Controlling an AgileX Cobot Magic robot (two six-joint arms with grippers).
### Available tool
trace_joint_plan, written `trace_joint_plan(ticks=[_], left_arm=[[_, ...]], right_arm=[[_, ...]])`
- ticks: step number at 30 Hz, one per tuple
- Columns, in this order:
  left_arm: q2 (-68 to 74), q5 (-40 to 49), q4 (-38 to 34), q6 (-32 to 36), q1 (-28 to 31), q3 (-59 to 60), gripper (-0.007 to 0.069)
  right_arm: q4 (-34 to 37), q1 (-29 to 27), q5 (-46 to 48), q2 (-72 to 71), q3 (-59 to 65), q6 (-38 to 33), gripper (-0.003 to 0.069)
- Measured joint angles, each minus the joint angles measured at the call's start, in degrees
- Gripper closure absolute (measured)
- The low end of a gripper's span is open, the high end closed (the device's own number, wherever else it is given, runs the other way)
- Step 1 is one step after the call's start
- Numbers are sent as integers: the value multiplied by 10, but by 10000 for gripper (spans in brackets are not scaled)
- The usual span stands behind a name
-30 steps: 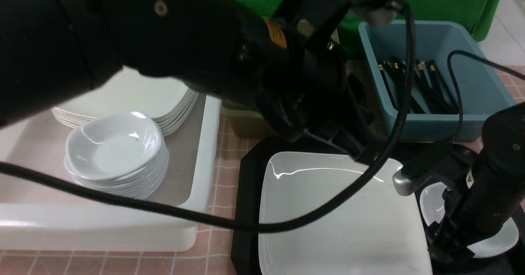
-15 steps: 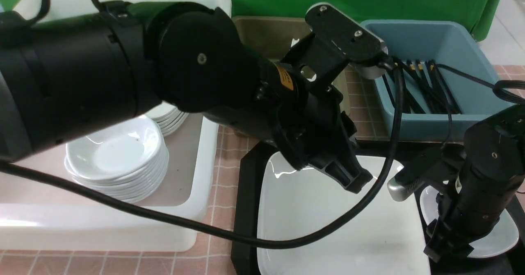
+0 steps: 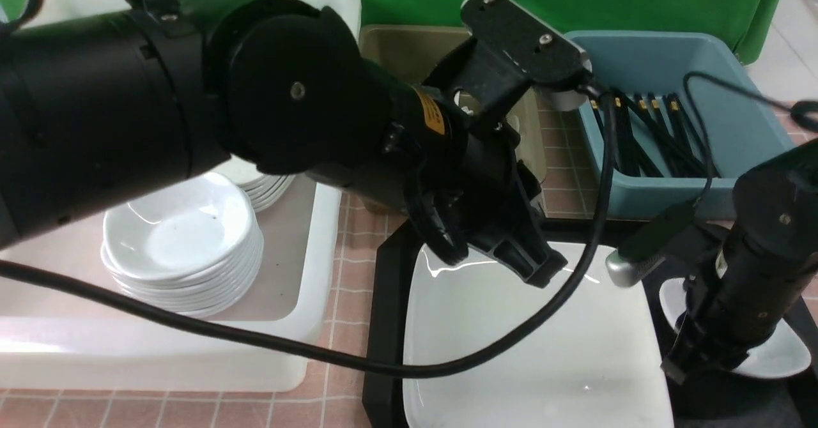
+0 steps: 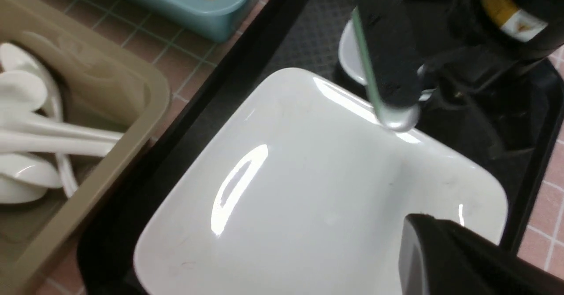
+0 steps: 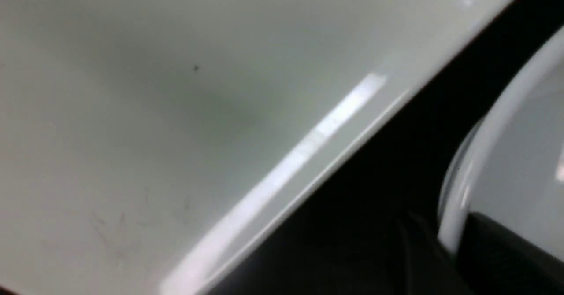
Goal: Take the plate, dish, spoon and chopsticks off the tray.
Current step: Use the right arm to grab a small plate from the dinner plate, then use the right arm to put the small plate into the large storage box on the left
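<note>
The step in hand looked like the dish: the right tool point(image 3: 680, 364) was down at the near edge of the small dish point(image 3: 783, 354), which sat at the right end of the black tray point(image 3: 383, 300), just beside the big plate point(image 3: 530, 358). In the right wrist view one dark finger point(image 5: 506, 259) lay against the dish's rim, and the other finger showed on the other side of it. I could not tell whether the tool had clamped the rim or was only closing toward it. The left tool point(image 3: 540, 273) was shut with nothing in it, and it hung over the far edge of the plate, which took up most of the tray. Spoons point(image 4: 26, 97) lay in the olive bin point(image 4: 145, 110) and chopsticks point(image 3: 658, 140) in the blue bin point(image 3: 741, 76). None showed on the visible part of the tray, so those two items were probably done. Next, the right arm would need a firm pinch on the thin glossy rim, then a level lift clear of the plate's edge. From there the dish belongs on the stack of dishes point(image 3: 185, 236) in the white tub point(image 3: 319, 236) on the counter. The left arm lay across that route, so it would likely have to give way.
</note>
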Motion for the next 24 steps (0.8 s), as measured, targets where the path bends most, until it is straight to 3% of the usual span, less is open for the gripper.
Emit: trace_joint_plan(ticks=[2,8,12,13,14,16,17,23,24], left_arm=[[-5,1,24,-24,3,0,628],[-17,41,30,-36,39,-36,627],[-30,104,39,-37,96,-83,627],[-42,132,44,-37,139,-102,627],[-44,139,45,-37,145,-106,627],[-74,181,47,-37,231,-117,627],[-76,184,47,-37,238,-117,627],[-167,230,47,-67,466,-84,627],[-167,230,47,-68,473,-82,627]], right_arm=[[-2,0,32,-38,-22,2,578],[31,-1,78,-137,-85,-2,580],[137,-1,86,-165,-151,-31,580],[214,2,87,-165,-187,-67,580],[233,5,87,-164,-196,-72,580],[318,44,76,-143,-256,-113,580],[324,53,75,-140,-265,-114,580],[354,211,25,4,-443,-126,580],[354,215,23,11,-449,-126,580]])
